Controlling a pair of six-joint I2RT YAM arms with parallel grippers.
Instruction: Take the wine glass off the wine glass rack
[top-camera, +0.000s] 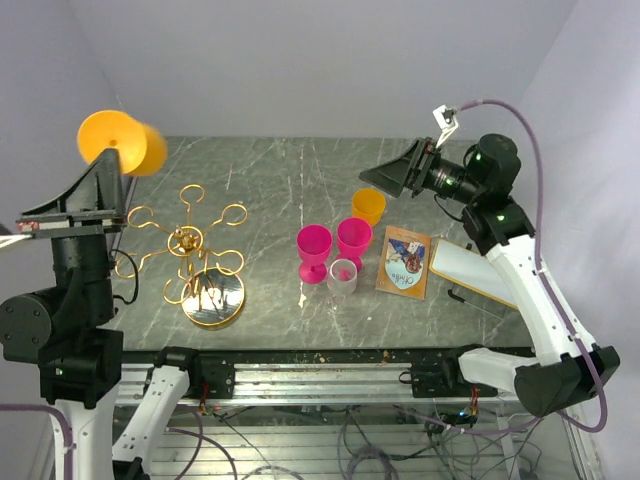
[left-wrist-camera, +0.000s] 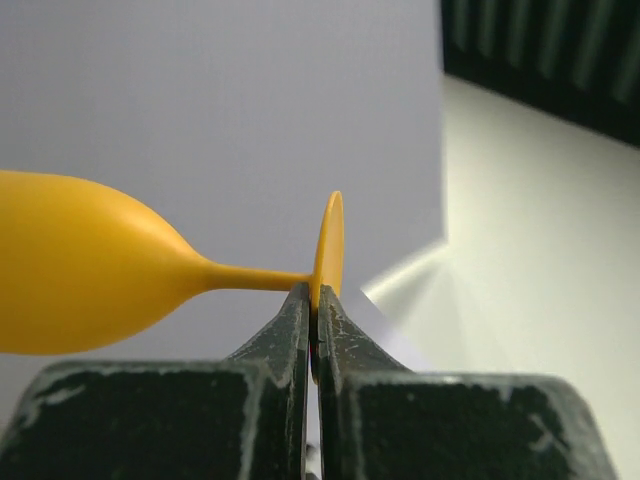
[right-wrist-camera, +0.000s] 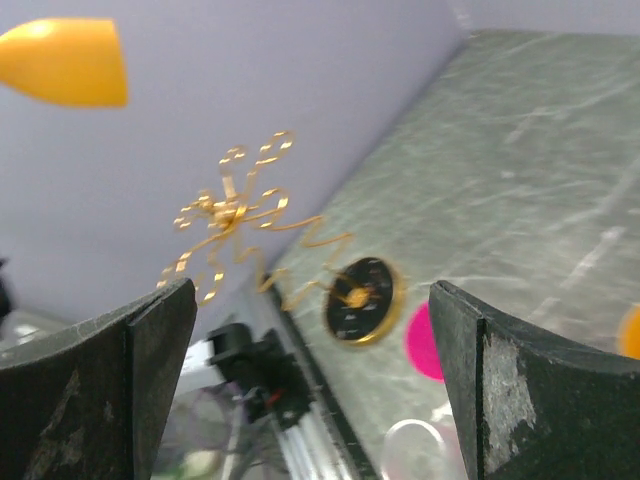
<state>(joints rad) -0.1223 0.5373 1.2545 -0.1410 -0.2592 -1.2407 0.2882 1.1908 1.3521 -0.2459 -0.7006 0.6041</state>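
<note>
Above table (top-camera: 300, 170) — left hand (left-wrist-camera: 315, 297) pinches wine glass (left-wrist-camera: 90, 265) by foot.

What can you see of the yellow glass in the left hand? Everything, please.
The glass is opaque yellow-orange, matte and plastic-looking, with a rounded bowl, a thin stem and a flat round foot. It is tipped foot up in the air with the bowl slanting down, above the left rear of the table, higher than the rack and clear of it. Only the left hand touches it, shut on the edge of the foot.
</note>
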